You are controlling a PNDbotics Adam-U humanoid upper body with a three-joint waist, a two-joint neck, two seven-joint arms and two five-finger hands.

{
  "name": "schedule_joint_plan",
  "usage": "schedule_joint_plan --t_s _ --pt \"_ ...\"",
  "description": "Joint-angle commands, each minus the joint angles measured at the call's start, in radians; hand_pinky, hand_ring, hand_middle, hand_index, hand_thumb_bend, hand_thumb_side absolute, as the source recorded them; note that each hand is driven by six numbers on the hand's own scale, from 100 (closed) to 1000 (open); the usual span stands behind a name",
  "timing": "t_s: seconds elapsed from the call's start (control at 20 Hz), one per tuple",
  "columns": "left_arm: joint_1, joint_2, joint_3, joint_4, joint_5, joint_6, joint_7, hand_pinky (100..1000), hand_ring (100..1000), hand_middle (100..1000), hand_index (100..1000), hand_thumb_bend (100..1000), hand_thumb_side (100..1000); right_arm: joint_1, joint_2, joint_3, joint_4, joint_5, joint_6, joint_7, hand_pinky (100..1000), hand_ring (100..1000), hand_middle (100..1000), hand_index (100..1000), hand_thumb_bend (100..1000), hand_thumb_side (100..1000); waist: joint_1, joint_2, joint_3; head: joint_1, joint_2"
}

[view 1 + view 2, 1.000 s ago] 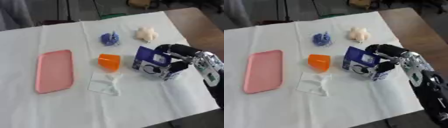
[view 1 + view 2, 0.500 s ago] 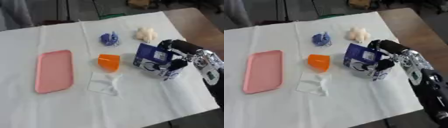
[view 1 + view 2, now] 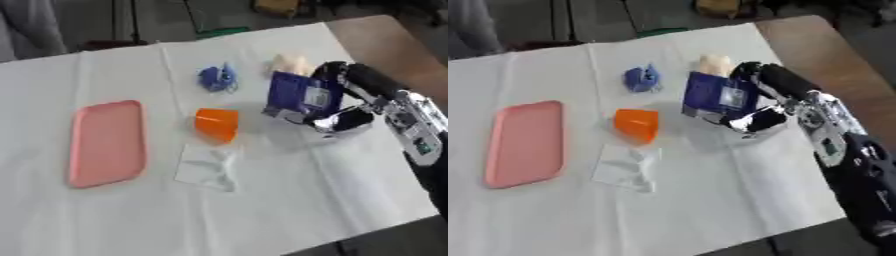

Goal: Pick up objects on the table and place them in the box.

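1. Here the right hand reached in from the right side and was curled round a dark blue packet, fingers over its top edge and thumb at its lower right corner.
2. The blue packet stood tilted, its white label facing the camera; its lower corner looked close to the white tablecloth, though I could not tell whether it touched or hung just clear.
3. A cream-coloured lumpy object lay just behind the packet, partly hidden by the packet's top edge.
4. A small blue crumpled object sat to the left of the cream one, apart from the packet.
5. An orange cup lay near the middle of the cloth, beside the packet's left edge but not touching it.
6. A clear, crinkled plastic wrapper lay just in front of the cup, on the near side.
7. A pink, shallow rectangular tray with rounded corners rested well to the left, its long side running away from the camera, with nothing in it.
8. The brown table top showed bare beyond the cloth's right edge.
9. The left hand did not show in either view.
10. The hand's forearm, black with silver parts, ran down toward the lower right corner.
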Motion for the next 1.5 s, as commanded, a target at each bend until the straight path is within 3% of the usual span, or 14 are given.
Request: schedule_joint_plan --t_s 0.05,0.35,0.7,1.1,1.5 --pt "-0.007 0.02 -0.005 -0.012 0.006 -0.002 -0.006 623 631 716 839 170 904 -0.055 -0.051 0.014 -0.068 -0.052 -0.009 0.011 651 545 761 475 217 480 -0.003 -0.013 0.004 -0.01 0.004" --pt "-0.016 0.019 -0.019 -0.012 0.012 -0.003 -0.02 622 631 716 838 168 906 -0.17 -0.068 0.065 -0.052 -0.114 -0.027 0.056 659 557 759 481 236 487 -0.002 -0.006 0.028 -0.035 0.004" --pt "-0.054 0.019 -0.053 -0.016 0.031 -0.006 -0.052 622 632 718 839 169 901 -0.296 -0.055 0.112 0.033 -0.086 -0.076 0.095 681 589 757 492 251 506 -0.008 0.016 0.105 -0.082 0.004" --pt "-0.111 0.007 -0.098 -0.009 0.069 -0.003 -0.101 621 633 718 839 178 898 -0.384 -0.015 0.103 0.159 -0.025 -0.108 0.076 666 558 754 495 240 507 -0.02 0.026 0.192 -0.137 0.0" --pt "-0.14 -0.004 -0.123 -0.003 0.094 -0.002 -0.131 621 634 719 839 179 891 -0.451 0.05 0.079 0.271 0.053 -0.079 0.044 642 522 750 509 215 533 -0.021 0.026 0.254 -0.181 -0.013"
